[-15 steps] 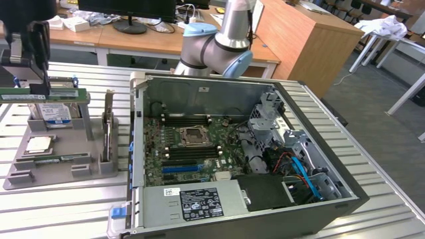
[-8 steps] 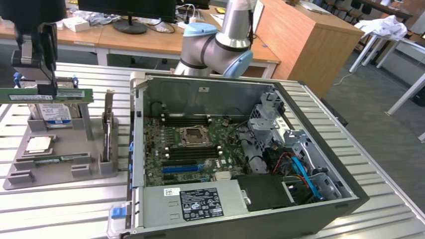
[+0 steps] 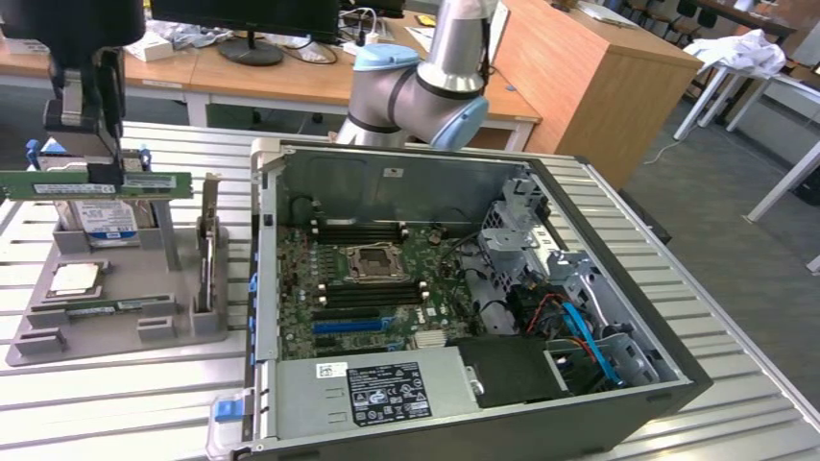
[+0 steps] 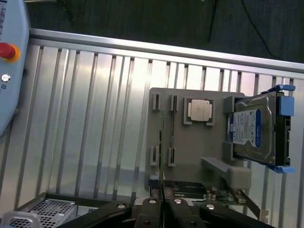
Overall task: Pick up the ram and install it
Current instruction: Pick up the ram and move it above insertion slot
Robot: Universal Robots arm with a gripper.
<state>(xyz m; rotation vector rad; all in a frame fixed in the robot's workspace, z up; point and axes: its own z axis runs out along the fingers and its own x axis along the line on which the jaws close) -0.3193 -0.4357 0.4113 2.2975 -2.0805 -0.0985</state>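
Gripper (image 3: 106, 173) hangs vertical above tray (image 3: 115, 336), pinching ram (image 3: 52, 184) level, clear of slots; I note one end near upright card (image 3: 209, 240).

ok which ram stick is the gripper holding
The upper ram, held level in the gripper above the tray. The other ram stands on edge in the tray, beside the processor, untouched.
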